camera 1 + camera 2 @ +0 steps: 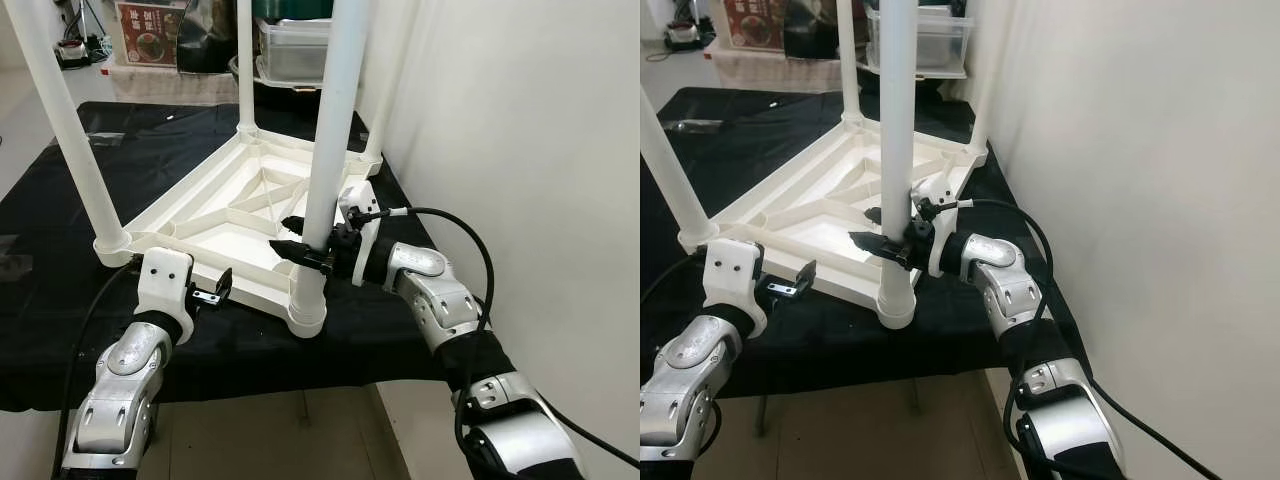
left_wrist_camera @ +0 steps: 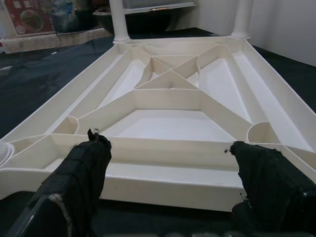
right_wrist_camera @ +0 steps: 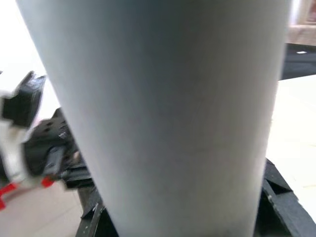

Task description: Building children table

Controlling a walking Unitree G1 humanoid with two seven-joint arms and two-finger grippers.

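Right gripper [image 1: 302, 240] is clamped around the near-right leg [image 1: 330, 130] of the white plastic kids' table [image 1: 225, 215], one black finger on each side of the tube, a bit above the socket where the leg plugs into the corner. In the right wrist view that leg [image 3: 163, 113] is basically pressed right up against the lens.

Biggest thing here is the black cloth [image 1: 60, 210] covering the work surface, with a plain white wall [image 1: 520, 130] running along the right side. The table lies upside down on that cloth, so you're looking into the ribbed underside with its diagonal bracing, and all four legs stick up. The near-left leg [image 1: 65, 130] leans outward a little, and the far-left leg [image 1: 245, 65] and far-right leg [image 1: 395, 75] stand at the back corners.

Left gripper [image 1: 215, 292] sits just in front of the near edge of the tabletop, fingers spread apart and holding nothing. From its wrist camera both fingers [image 2: 79, 173] frame the rim, with the underside ribs [image 2: 168, 98] stretching away behind.

Behind the table there's a clear storage bin [image 1: 292, 50] and a red printed sign [image 1: 148, 30].
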